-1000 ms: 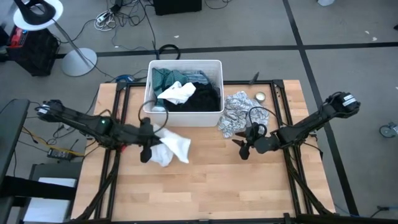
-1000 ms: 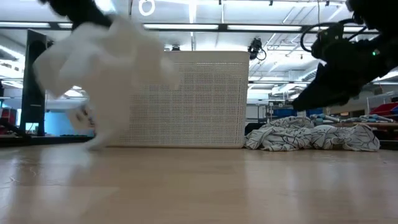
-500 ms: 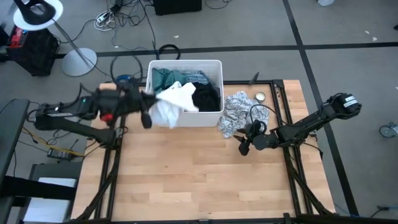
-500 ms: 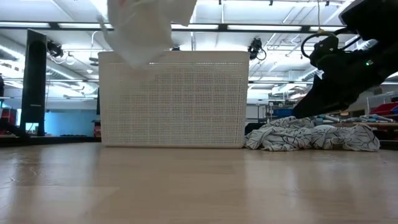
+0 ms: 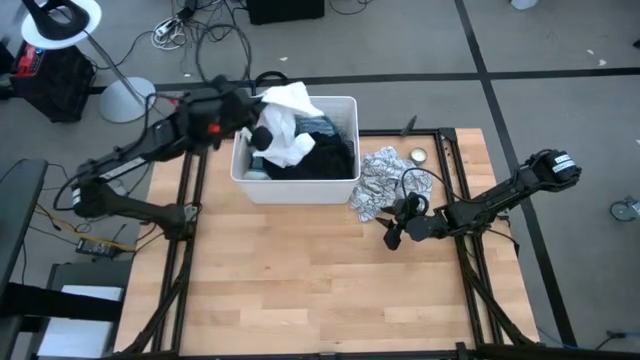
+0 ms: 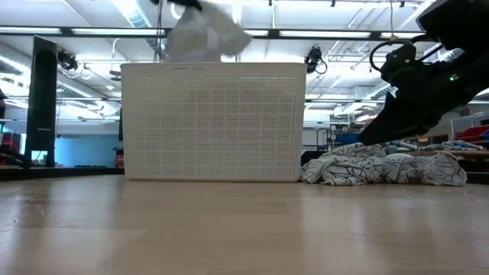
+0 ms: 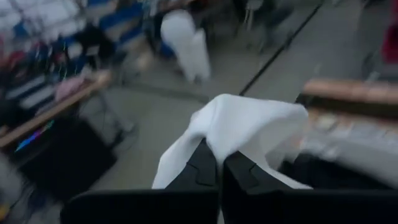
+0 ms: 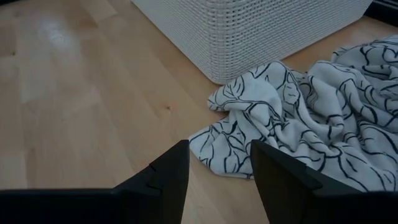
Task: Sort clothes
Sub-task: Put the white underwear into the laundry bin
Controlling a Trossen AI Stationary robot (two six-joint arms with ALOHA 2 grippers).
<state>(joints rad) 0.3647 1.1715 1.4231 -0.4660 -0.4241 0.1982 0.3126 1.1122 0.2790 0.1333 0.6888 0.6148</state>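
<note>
A crumpled white garment [image 5: 283, 120] hangs bunched over the upper-left corner of the white tub [image 5: 345, 180], pinched tight by the left gripper [image 5: 258, 132]. Dark and teal clothes [image 5: 318, 155] fill the tub. Right of it a black-patterned white garment [image 5: 377, 185] lies rumpled on the wooden table [image 5: 320, 290]. The right gripper [image 5: 391, 238] hovers beside it, fingers parted, empty. The lower table lies bare.
</note>
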